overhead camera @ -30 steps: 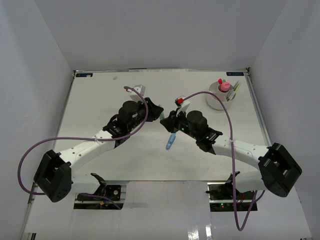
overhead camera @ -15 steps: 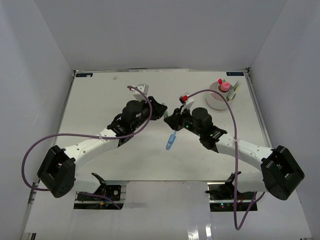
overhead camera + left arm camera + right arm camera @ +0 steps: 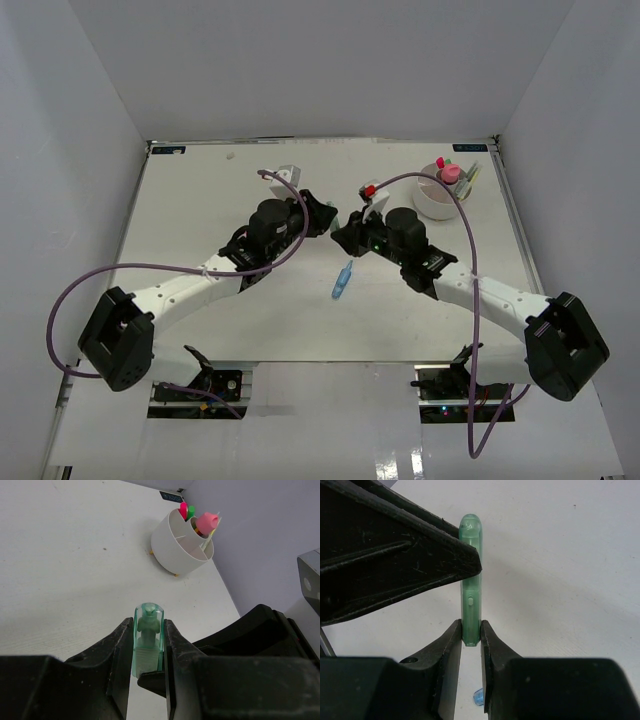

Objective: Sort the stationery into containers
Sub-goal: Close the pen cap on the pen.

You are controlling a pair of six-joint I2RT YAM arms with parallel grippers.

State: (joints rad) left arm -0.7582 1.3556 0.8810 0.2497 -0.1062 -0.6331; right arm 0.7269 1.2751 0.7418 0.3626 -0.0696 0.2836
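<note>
We see the big white table [image 3: 200, 220] first. The left arm [image 3: 190, 290] and the right arm [image 3: 480, 295] reach in and meet in the middle of it.

The round white tub [image 3: 432, 205] sits in the far right corner, well apart from the arms. Some things stand in it: a glue stick [image 3: 206, 522] with a pink cap and two highlighters [image 3: 183, 509], one with a pink cap and one with a green cap. We think that part of the job is done.

The green pen [image 3: 471, 555] is up in the air between the arms. The left gripper [image 3: 148, 630] pinches one end of it tight. The right gripper [image 3: 471, 630] pinches the other end tight.

A blue pen [image 3: 342, 281] lies on the table, just near of the grippers. We think both pens have yet to go into the tub.
</note>
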